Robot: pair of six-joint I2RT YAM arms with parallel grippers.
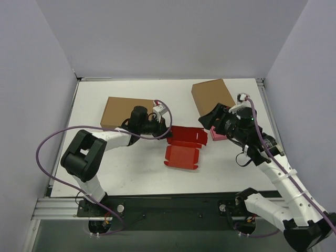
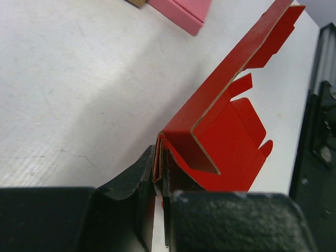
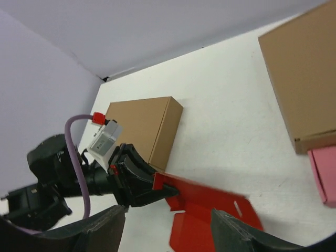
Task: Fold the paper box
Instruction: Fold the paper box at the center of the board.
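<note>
The red paper box point(image 1: 182, 147) lies partly folded in the middle of the table, one long wall raised at the back. My left gripper point(image 1: 168, 132) is shut on the folded left end flap of that wall; the left wrist view shows the red cardboard point(image 2: 215, 131) pinched between the jaws point(image 2: 160, 173). My right gripper point(image 1: 210, 122) is open and empty, held above the table to the right of the box. In the right wrist view its fingertips point(image 3: 105, 226) frame the red box point(image 3: 210, 207) and the left gripper point(image 3: 157, 186) from a distance.
A brown cardboard box point(image 1: 121, 112) lies behind the left arm, another brown box point(image 1: 212, 95) at the back right. A small pink box point(image 1: 218, 135) sits under the right gripper, right of the red box. Grey walls enclose the table.
</note>
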